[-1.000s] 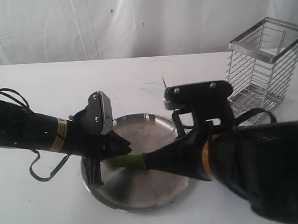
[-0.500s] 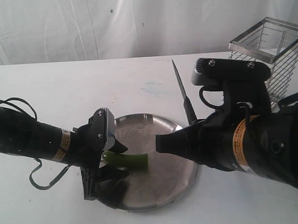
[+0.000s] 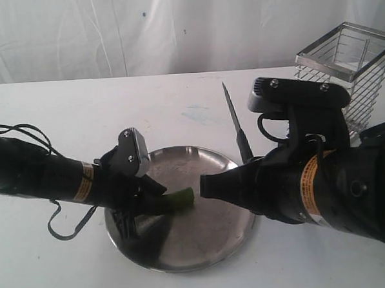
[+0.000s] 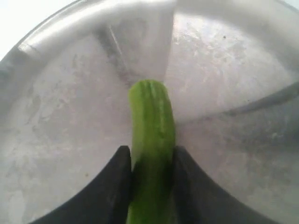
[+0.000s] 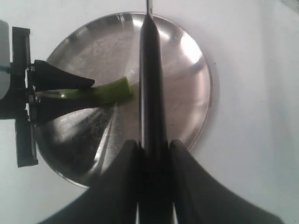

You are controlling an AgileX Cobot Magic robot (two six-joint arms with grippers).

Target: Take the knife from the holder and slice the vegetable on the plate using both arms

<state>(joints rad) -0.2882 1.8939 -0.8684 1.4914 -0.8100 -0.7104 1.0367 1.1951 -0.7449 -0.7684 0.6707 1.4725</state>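
Observation:
The green vegetable (image 3: 180, 198) lies on the round steel plate (image 3: 213, 236), its cut end toward the middle. My left gripper (image 3: 153, 199) reaches in low from the left, its jaws closed on both sides of the vegetable (image 4: 152, 116). The right wrist view shows both fingers against the vegetable (image 5: 112, 90). My right gripper (image 3: 207, 185) hovers over the plate's right half, shut on the handle of the black knife (image 3: 233, 116). The blade points up and away, clear of the vegetable. The wire holder (image 3: 344, 78) stands at the back right.
The white table carries the plate (image 5: 187, 60) near its front. A white curtain hangs behind. Black cables trail from the left arm at the left edge (image 3: 61, 225). The bulky right arm fills the lower right.
The right gripper lifted the knife off the vegetable, up and to the right, blade now pointing upward. The left jaws widened around the vegetable and the left wrist shifted slightly.

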